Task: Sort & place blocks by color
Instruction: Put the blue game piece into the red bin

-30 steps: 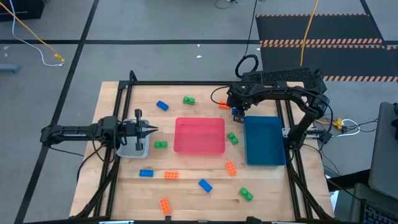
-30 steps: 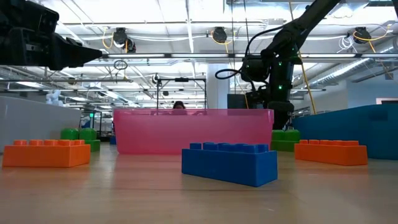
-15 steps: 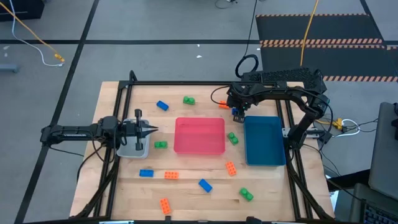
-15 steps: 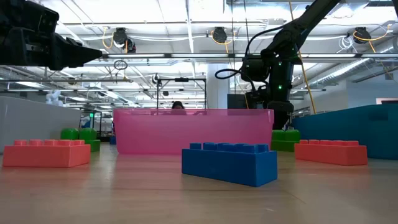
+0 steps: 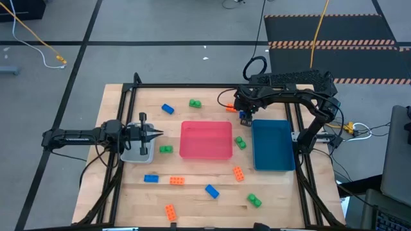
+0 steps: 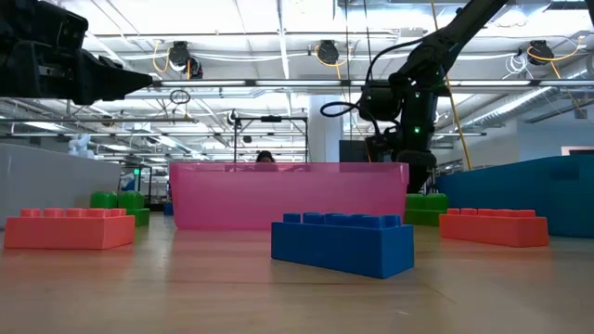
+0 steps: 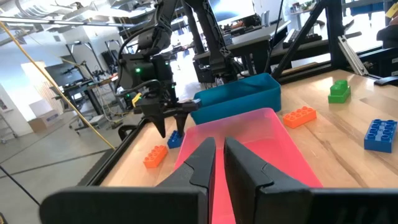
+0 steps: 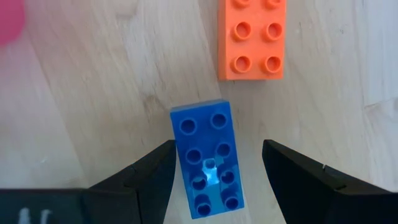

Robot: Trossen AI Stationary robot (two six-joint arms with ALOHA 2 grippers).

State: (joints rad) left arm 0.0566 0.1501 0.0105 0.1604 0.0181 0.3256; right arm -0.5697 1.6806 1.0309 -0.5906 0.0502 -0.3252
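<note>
My right gripper (image 8: 217, 177) hangs open near the table's far edge, between the pink tray (image 5: 205, 140) and the teal tray (image 5: 273, 146), pointing steeply down. A blue block (image 8: 205, 158) lies flat on the wood, studs up, between its two fingers; one finger stands close to the block's long side, the other well clear. An orange block (image 8: 250, 38) lies just beyond it. My left gripper (image 7: 219, 155) is shut, level, above the grey tray (image 5: 138, 154) at the table's left.
Blue (image 5: 167, 109), green (image 5: 194, 102) and orange (image 5: 238, 173) blocks are scattered over the wood, with several more along the near edge. A green block (image 5: 240, 142) lies between the pink and teal trays. A black frame (image 5: 192, 85) borders the table.
</note>
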